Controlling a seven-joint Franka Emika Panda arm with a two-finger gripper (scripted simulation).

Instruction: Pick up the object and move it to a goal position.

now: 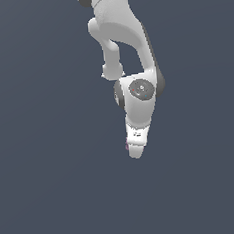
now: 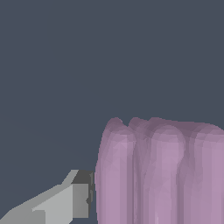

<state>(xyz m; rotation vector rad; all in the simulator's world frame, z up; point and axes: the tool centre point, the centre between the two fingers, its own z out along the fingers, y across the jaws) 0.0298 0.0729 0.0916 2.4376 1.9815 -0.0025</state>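
Finger [image 2: 65, 201]: one grey-white finger with a dark pad shows in the wrist view, its pad right at the object's flank, touching or a hair off. The other finger is out of frame.
Object [image 2: 159, 173]: a mauve-purple ridged block, filling the space beside that finger, so it sits between the jaws or right at their mouth. In the exterior view only a sliver of purple [image 1: 127, 144] peeps out beside the white gripper [image 1: 135, 151], which hides the rest.
Jaws: whether they are pressing on the block or merely flanking it, I cannot tell; only one side is seen.
Handling, as a judgement: it looks rigid and light, a small solid block narrower than the gripper. The rounded ridges give uneven contact, so a pad landing on a crest could slip or twist it.
Where to hold: across two opposite flanks, at mid-height, pads flat and square to the ridges.
Desk [image 1: 49, 185]: plain dark slate surface all round; no goal marker visible beyond the jaws.
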